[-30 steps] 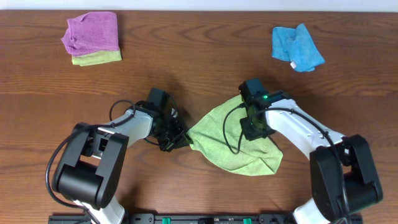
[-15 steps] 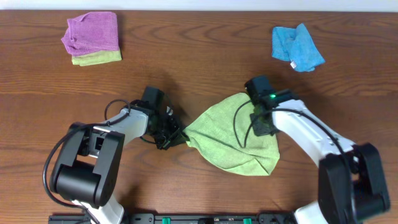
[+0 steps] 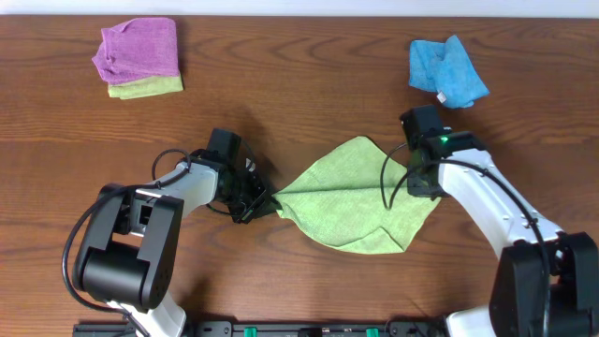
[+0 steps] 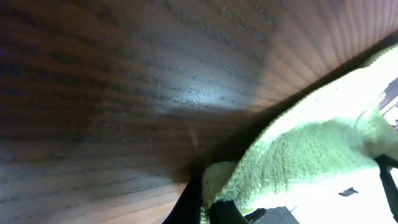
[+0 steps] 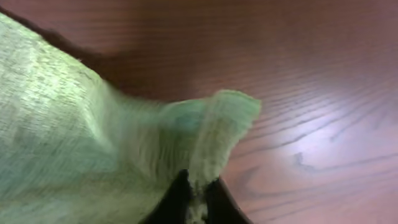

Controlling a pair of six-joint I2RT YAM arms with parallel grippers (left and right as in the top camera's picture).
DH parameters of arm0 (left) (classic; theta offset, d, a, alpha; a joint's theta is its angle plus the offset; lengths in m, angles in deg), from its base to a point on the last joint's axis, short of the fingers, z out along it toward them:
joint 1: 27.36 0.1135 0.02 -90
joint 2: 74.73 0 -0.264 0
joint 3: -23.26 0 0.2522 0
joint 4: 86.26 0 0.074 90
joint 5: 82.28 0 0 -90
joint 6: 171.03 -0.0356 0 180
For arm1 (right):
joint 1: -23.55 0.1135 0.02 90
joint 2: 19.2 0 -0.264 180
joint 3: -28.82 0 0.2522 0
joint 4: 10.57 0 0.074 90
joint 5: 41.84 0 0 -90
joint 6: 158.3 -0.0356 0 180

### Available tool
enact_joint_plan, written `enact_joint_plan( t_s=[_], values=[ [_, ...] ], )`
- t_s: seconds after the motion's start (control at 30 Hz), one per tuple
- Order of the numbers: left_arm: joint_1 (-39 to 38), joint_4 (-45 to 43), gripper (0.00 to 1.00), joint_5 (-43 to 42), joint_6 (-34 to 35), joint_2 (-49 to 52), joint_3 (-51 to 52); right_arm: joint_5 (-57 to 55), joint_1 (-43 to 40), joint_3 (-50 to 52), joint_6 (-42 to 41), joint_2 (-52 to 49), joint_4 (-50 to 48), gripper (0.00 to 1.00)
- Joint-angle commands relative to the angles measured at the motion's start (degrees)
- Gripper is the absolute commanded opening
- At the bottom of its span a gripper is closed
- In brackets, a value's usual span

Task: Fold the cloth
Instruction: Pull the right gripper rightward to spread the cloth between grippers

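Evidently soft, light and limp, the cloth (image 3: 351, 197) lies spread at the centre of the table (image 3: 309, 103), left gripper (image 4: 208, 205) pinched closed on a corner, judged the proper hold, right gripper opening at the edge.

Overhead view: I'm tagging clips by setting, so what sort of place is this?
Probably a robot lab bench: dark wooden table, two black-and-white robot arms at a lime-green terry cloth, bright blue cloth set aside.

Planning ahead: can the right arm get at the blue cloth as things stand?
Likely not yet: the right gripper is opening at the edge of the lime-green cloth. The blue cloth lies near, nothing between.
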Motion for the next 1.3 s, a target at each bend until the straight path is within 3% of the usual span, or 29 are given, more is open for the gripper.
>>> enact_joint_plan(
  t_s=[0.0,0.07,0.17,0.3,0.4,0.47,0.67,0.9,1.1,1.27],
  values=[
    [0.6,0.4,0.06,4.1,0.1,1.9,0.8,-3.2,-1.7,-1.0,-2.9,0.5,1.3,0.22],
    [0.6,0.3,0.06,4.0,0.1,1.9,0.8,-3.3,-2.6,-1.0,-3.6,0.5,2.6,0.42],
    [0.6,0.3,0.06,3.6,0.1,1.9,0.8,-3.1,-3.1,-1.1,-8.2,0.7,5.1,0.61],
    [0.6,0.3,0.06,3.2,0.2,1.9,0.8,3.7,-3.1,-2.0,-9.4,4.5,9.0,0.70],
    [0.6,0.0,0.06,3.3,0.2,1.9,0.8,12.0,-3.1,-2.1,-6.6,11.2,8.9,0.91],
    [0.6,-0.1,0.06,3.3,0.2,1.9,0.8,14.4,-3.1,-2.1,-5.5,15.6,8.9,0.97],
    [0.6,-0.1,0.06,3.2,0.0,1.9,0.8,25.2,-3.6,-2.1,-2.4,29.6,16.6,0.99],
    [0.6,-0.1,0.06,2.6,0.0,1.9,0.8,33.0,-3.7,2.4,-6.2,36.7,24.7,0.99],
    [0.6,-0.1,0.06,2.6,0.0,1.9,0.8,43.6,-3.7,18.4,-13.5,41.0,15.5,0.99],
    [0.5,-0.4,0.06,1.9,-0.3,1.9,0.8,43.7,-3.7,25.3,-19.1,40.2,4.0,0.95]
  ],
)
